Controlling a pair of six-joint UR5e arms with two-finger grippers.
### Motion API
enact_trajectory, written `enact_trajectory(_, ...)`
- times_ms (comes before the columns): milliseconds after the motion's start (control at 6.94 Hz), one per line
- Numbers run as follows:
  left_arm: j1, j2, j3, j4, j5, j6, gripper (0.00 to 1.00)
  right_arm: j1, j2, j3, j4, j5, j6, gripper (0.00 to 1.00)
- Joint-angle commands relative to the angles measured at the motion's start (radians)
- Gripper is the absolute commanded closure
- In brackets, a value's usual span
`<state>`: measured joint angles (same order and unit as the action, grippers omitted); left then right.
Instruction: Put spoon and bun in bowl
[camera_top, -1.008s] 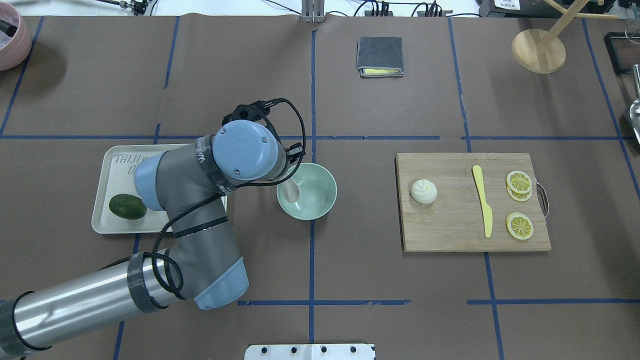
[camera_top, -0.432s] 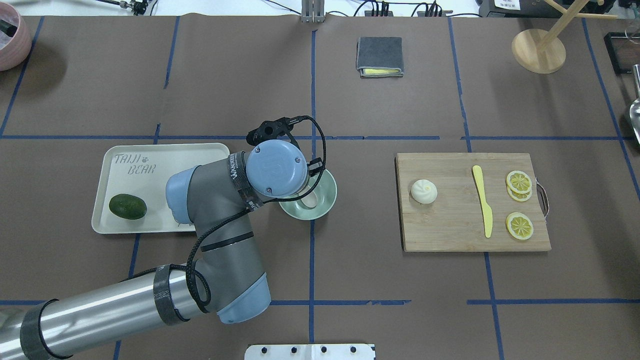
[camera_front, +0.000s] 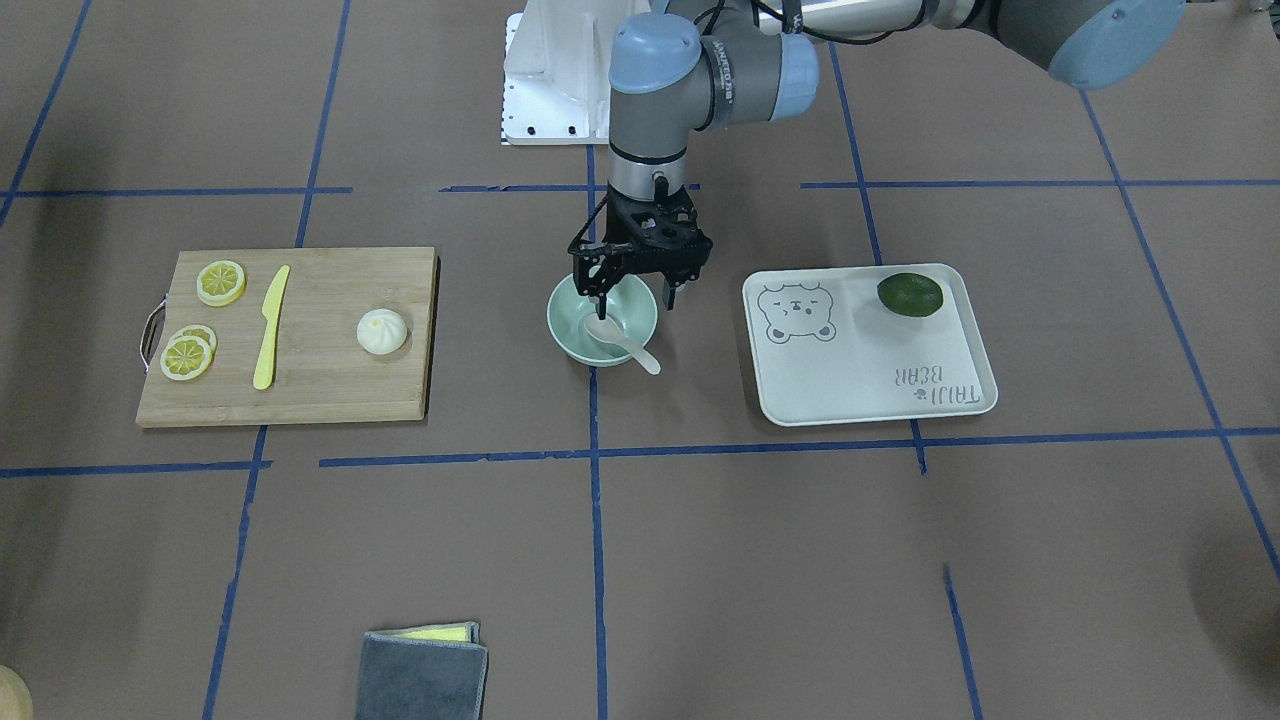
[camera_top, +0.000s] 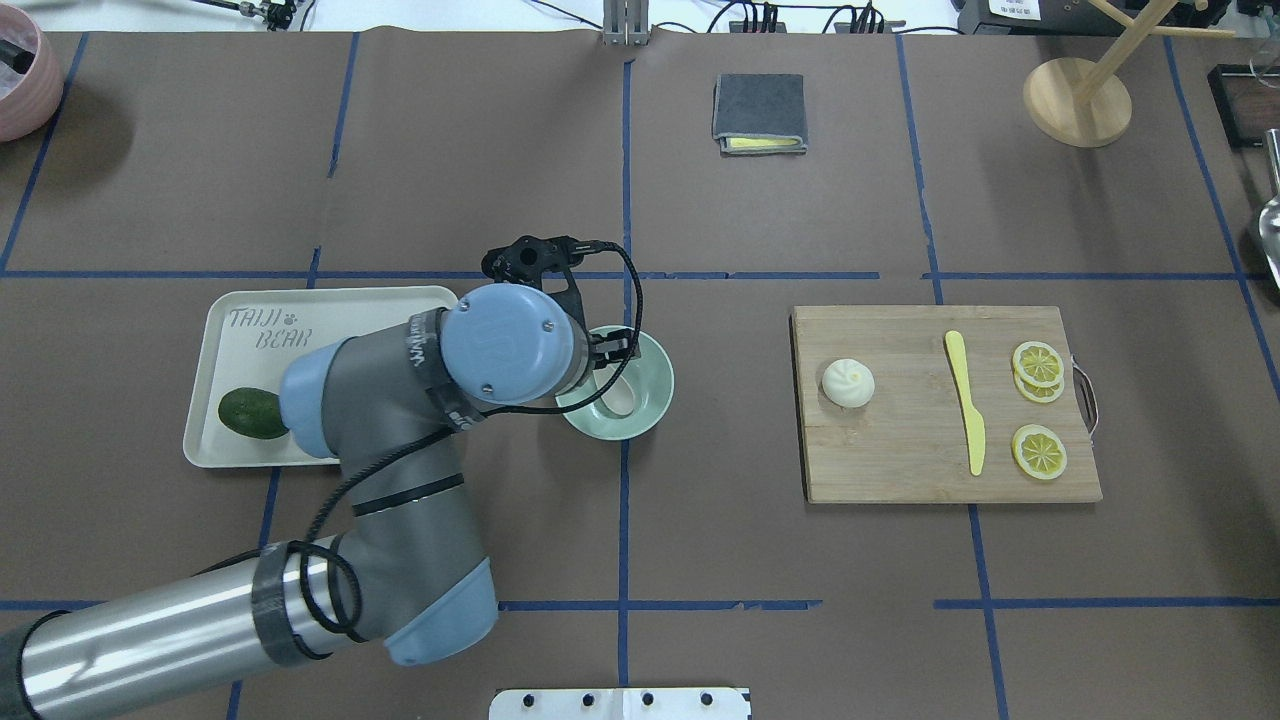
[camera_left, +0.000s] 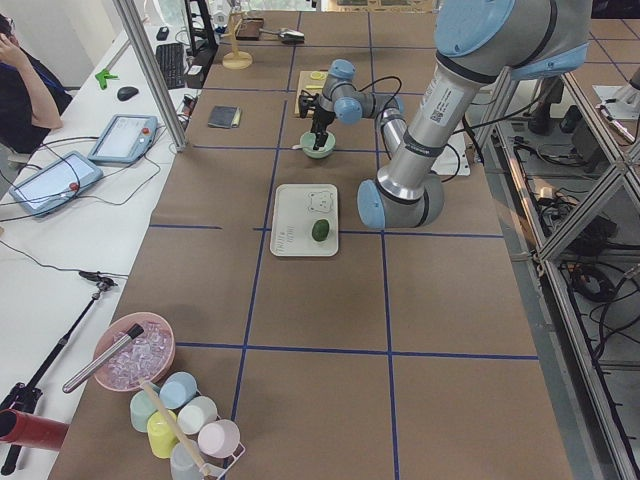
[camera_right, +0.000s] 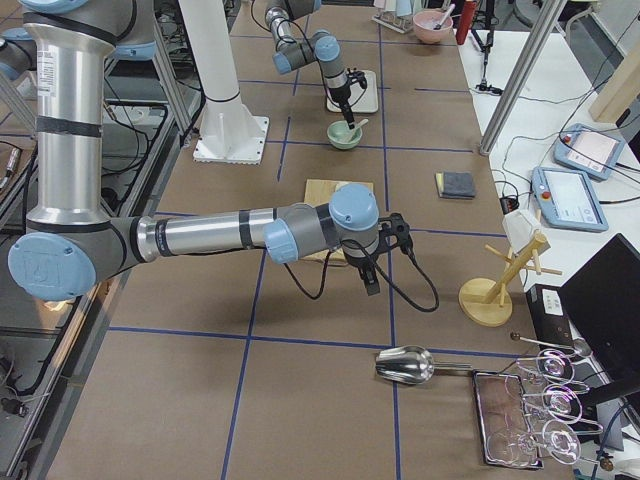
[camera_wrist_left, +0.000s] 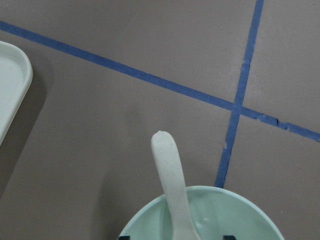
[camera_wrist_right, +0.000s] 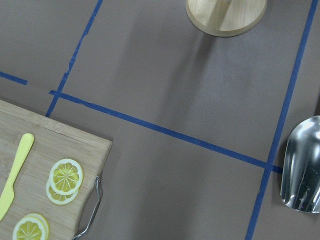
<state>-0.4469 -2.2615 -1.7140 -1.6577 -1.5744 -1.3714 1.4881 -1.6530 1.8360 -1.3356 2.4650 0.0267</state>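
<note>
- Exterior front-facing view: small pale off-white plastic spoon (camera_front: 625, 340) lies in the round mint-green bowl (camera_front: 572, 345), with the left gripper (camera_front: 635, 303) above it, fingers apart.
- Small white pleated steamed bun (camera_front: 382, 332) sits on the bamboo cutting board (camera_front: 300, 390), well apart from the bowl.
- It is probably soft and light, so pinch its sides gently.
- Right gripper (camera_right: 371, 284): I cannot tell whether it is spread or closed.

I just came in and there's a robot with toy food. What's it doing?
It's putting a spoon and a bun into a bowl. The spoon already lies in the bowl, with its handle sticking out over the rim. The left gripper hangs open right above it. The bun is not in yet: it sits on the board. The right gripper hangs near that board, and I can't tell if it's open.
</note>
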Motion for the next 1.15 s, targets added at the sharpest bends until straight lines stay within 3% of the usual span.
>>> enact_trajectory(0, -0.102, 0.104, -0.136, 0.001, -0.05, 0.363, 0.0, -0.092, 0.022, 0.066, 0.056, -0.009, 0.179, 0.0)
enact_trajectory(144, -0.215, 0.162, -0.15, 0.0, -0.172, 0.573, 0.0, -0.145, 0.025, 0.084, 0.122, -0.02, 0.332, 0.0)
enact_trajectory(288, -0.313, 0.224, -0.16, -0.008, -0.226, 0.754, 0.0, -0.198, 0.074, 0.092, 0.133, -0.026, 0.448, 0.0)
enact_trajectory(432, -0.438, 0.267, -0.158, -0.007, -0.339, 0.922, 0.0, -0.288, 0.117, 0.116, 0.131, -0.097, 0.584, 0.0)
enact_trajectory(576, -0.573, 0.333, -0.142, -0.001, -0.55, 0.968, 0.0, -0.377, 0.168, 0.124, 0.125, -0.177, 0.683, 0.0)
enact_trajectory(720, -0.678, 0.42, -0.128, -0.002, -0.623, 1.032, 0.0, -0.458, 0.233, 0.123, 0.086, -0.231, 0.785, 0.0)
enact_trajectory(864, -0.743, 0.507, -0.098, 0.006, -0.627, 1.105, 0.0, -0.527, 0.33, 0.124, -0.01, -0.285, 0.856, 0.0)
enact_trajectory(1008, -0.825, 0.531, -0.055, 0.009, -0.63, 1.153, 0.0, -0.595, 0.416, 0.123, -0.107, -0.357, 0.896, 0.0)
